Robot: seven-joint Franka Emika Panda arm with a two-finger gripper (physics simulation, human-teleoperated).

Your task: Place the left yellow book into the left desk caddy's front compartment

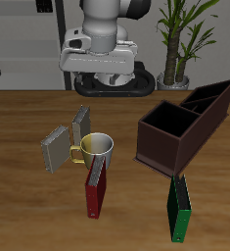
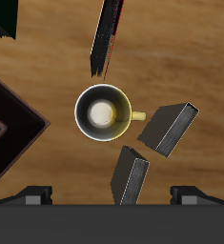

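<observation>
- The gripper [image 2: 112, 196] is spread wide, its fingertips [image 2: 32, 195] far apart with nothing between them.
- The left yellow book [image 2: 130, 176] stands on edge below the gripper, between the two fingers and nearer one of them; I see no contact.
- Seen from outside, that book [image 1: 80, 121] is the one farther back; the other yellow book [image 1: 56, 149] stands just beside it.
- A white mug [image 1: 97, 149] with a yellow handle sits just in front of the books, with a pale floor showing inside.
- The dark brown desk caddy [image 1: 161, 147] lies well apart; its compartments show only dark inner walls.
- A dark red book [image 1: 94, 186] and a green book [image 1: 179, 208] stand nearer the front edge.
- The table [image 1: 28, 216] is wood-grained; a potted plant [image 1: 180, 39] stands behind it.
</observation>
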